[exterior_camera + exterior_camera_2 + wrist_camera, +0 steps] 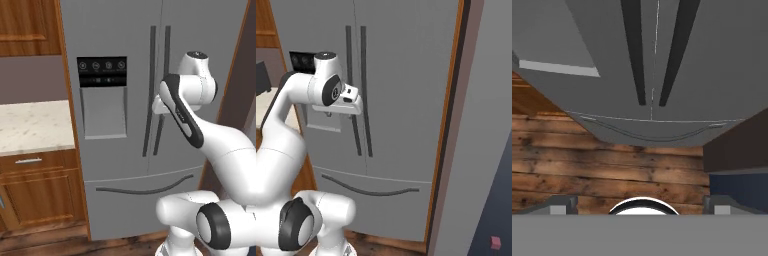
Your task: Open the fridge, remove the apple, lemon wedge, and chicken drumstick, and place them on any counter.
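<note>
Before the closed fridge (125,90), the gripper (353,107) hangs wide and empty, just beside the two dark handles (356,90) at mid-height. Apple, lemon and drumstick are presumably inside, unseen. To open well, I'd centre the jaws around one handle only, close firmly, then pull along the door's arc.

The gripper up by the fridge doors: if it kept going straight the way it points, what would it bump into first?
Probably the wooden floor just before the fridge: the gripper, fingers spread, seems to point down along the doors. Depth is uncertain.
</note>
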Robot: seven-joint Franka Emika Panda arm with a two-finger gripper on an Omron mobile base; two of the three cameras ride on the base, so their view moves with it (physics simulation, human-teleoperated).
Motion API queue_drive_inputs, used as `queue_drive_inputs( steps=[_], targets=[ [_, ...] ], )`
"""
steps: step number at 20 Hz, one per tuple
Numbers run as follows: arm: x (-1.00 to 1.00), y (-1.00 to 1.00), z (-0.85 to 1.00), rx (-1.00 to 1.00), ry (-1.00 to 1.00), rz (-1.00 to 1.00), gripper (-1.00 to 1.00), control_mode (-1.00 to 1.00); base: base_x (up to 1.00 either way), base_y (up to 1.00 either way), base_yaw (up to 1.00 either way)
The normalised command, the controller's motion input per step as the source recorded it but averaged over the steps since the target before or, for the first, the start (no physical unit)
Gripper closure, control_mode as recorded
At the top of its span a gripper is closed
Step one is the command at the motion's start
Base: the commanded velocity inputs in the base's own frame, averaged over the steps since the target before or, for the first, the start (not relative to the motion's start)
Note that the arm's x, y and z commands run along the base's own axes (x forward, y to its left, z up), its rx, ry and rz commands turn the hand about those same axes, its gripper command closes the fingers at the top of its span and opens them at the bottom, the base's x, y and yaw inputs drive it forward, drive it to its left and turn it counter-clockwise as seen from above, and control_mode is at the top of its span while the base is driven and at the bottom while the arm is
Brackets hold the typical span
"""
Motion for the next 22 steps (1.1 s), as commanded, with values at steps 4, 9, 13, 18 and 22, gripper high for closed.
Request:
queue_drive_inputs(
  steps=[4,9,13,18,22],
  targets=[
    [0.0,0.0,0.0,0.0,0.0,0.0,-1.0,1.0,-0.27,0.0,0.0],
    [0.0,0.0,0.0,0.0,0.0,0.0,-1.0,1.0,-0.05,-0.12,0.0],
    [0.0,0.0,0.0,0.0,-0.05,0.0,-1.0,-1.0,0.01,-0.03,0.0],
    [0.0,-0.01,0.0,0.0,-0.57,0.0,-1.0,-1.0,0.0,0.0,0.0],
    [0.01,-0.04,0.09,0.0,-0.39,0.0,-1.0,-1.0,0.0,0.0,0.0]
  ],
)
